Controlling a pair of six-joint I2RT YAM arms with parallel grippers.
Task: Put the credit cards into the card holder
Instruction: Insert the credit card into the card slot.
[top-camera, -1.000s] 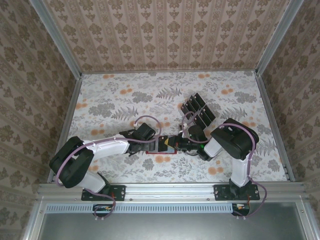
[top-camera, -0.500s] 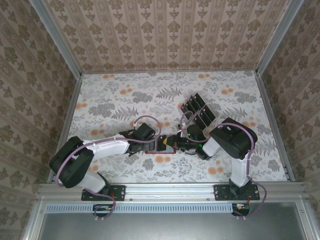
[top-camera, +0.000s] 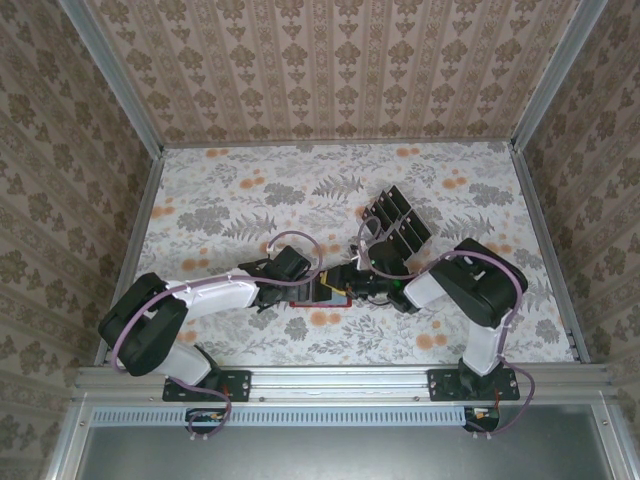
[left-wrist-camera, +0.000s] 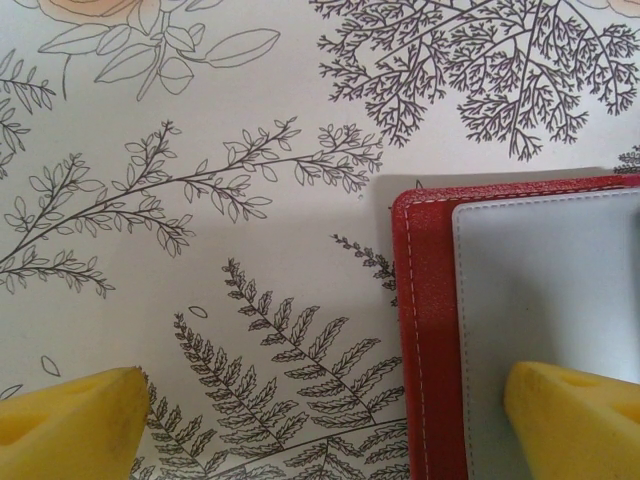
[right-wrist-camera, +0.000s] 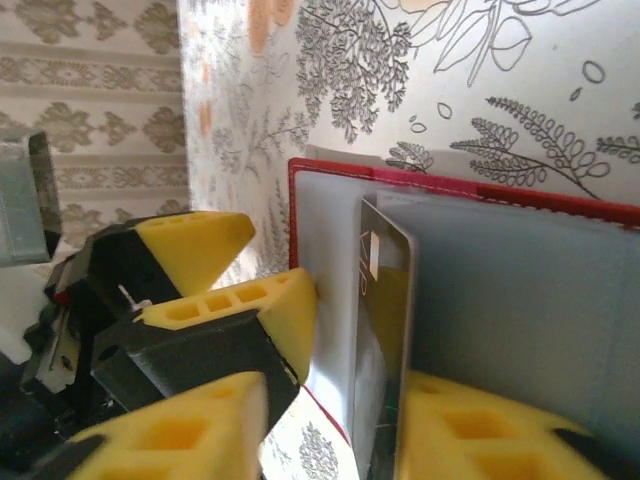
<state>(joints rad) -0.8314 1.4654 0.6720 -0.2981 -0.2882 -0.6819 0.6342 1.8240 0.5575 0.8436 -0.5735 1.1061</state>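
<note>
The card holder (top-camera: 325, 293), a red wallet, lies open on the floral table between both grippers. My left gripper (left-wrist-camera: 325, 418) is open, with its right fingertip (left-wrist-camera: 575, 420) resting on the wallet's (left-wrist-camera: 430, 330) grey inner pocket. The left gripper's right yellow finger presses the wallet's (right-wrist-camera: 450, 185) left leaf. One black credit card (right-wrist-camera: 385, 300) stands edge-on at the pocket mouth, leaning against the right finger of my right gripper (right-wrist-camera: 335, 405). Its jaws are partly apart, with a gap on the card's other side. More credit cards (top-camera: 395, 222) sit in a clear rack behind.
The clear tiered rack (top-camera: 385, 212) stands just behind the right gripper (top-camera: 352, 283), close to the right arm's cable loop. The left gripper (top-camera: 303, 287) points steeply down at the table. Patterned walls enclose the table on three sides.
The right arm's elbow has swung to the right, and its gripper has edged left and back over the wallet with the card. The left arm has held still.
</note>
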